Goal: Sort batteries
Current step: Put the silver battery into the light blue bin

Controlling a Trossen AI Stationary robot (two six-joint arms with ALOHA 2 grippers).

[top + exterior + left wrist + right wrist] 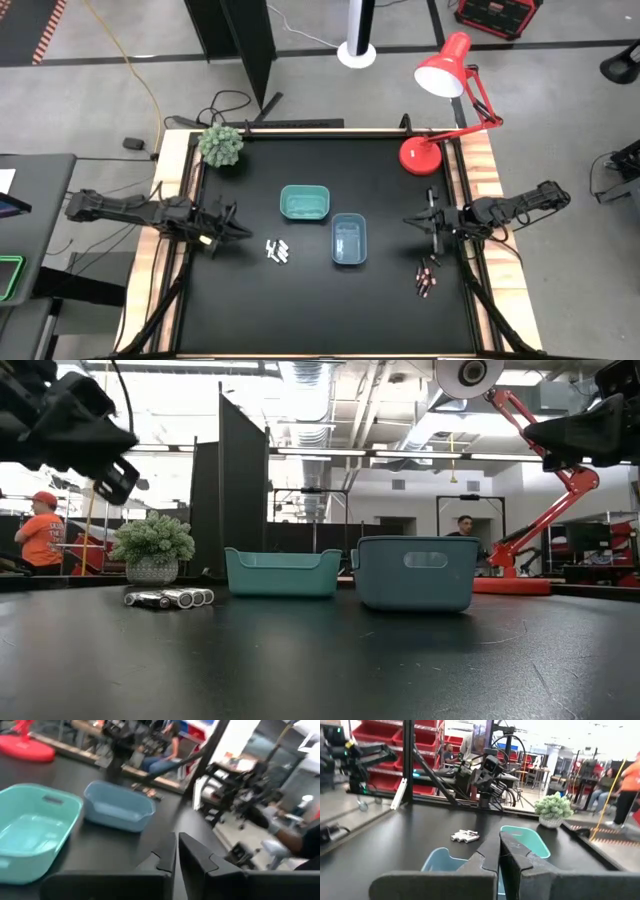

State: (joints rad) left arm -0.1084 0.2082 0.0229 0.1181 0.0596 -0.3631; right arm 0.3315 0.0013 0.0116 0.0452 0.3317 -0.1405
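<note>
Worktop (300,310) first: we see a black surface with wooden side rails, both arms reaching in over its side edges. Over the left edge hangs the left gripper (238,232), raised above the surface, and in its wrist view we find the two dark fingers (167,854) pressed together with only a thin slit between them, nothing held. Over the right edge hangs the right gripper (418,219), also off the surface; its fingers (490,852) sit closed against each other in its own wrist view, empty too.

At the far right corner we have a red desk lamp (440,100), its base on the worktop. At the far left corner stands a small potted plant (221,146).

Near the middle lie two trays, close together: the teal tray (305,203) toward the far side, the blue tray (349,240) just nearer and to the right. Both look empty from above.

Smallest now: the white batteries (277,250) lie in a tight cluster left of the blue tray, near the left gripper. The dark batteries (425,277) with red marks lie scattered near the right edge, on the near side of the right gripper.
</note>
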